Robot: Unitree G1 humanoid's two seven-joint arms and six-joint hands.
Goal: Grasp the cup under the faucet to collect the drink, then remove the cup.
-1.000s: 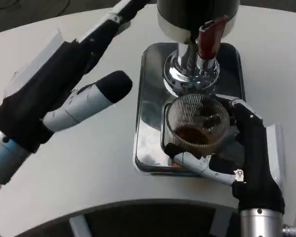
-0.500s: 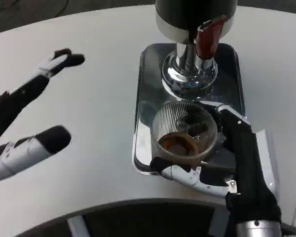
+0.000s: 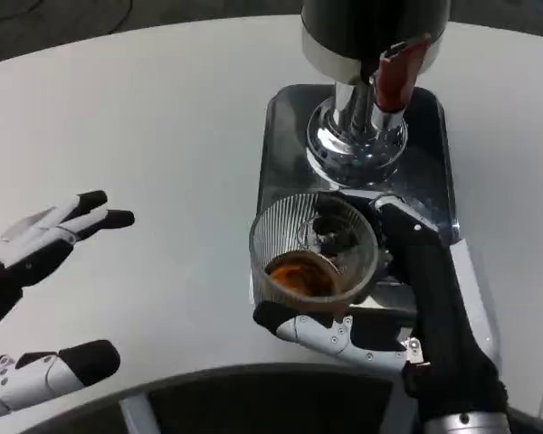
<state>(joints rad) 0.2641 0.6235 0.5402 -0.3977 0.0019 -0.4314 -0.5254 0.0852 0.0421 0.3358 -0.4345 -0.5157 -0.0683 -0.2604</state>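
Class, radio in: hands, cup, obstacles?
Right hand grips cup, drink inside. Left hand open, off to the side. Faucet just behind cup.

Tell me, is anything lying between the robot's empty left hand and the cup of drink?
Nothing: in the head view only bare white table separates the left hand from the cup, which the right hand holds.

Right hand [image 3: 407, 307] reaches in from the lower right, thumb curled under and in front, fingers wrapped behind, gripping the cup [image 3: 315, 251]. Left hand [image 3: 36, 298] hangs low at the left edge, palm open, fingers [image 3: 90, 212] spread apart, holding nothing.
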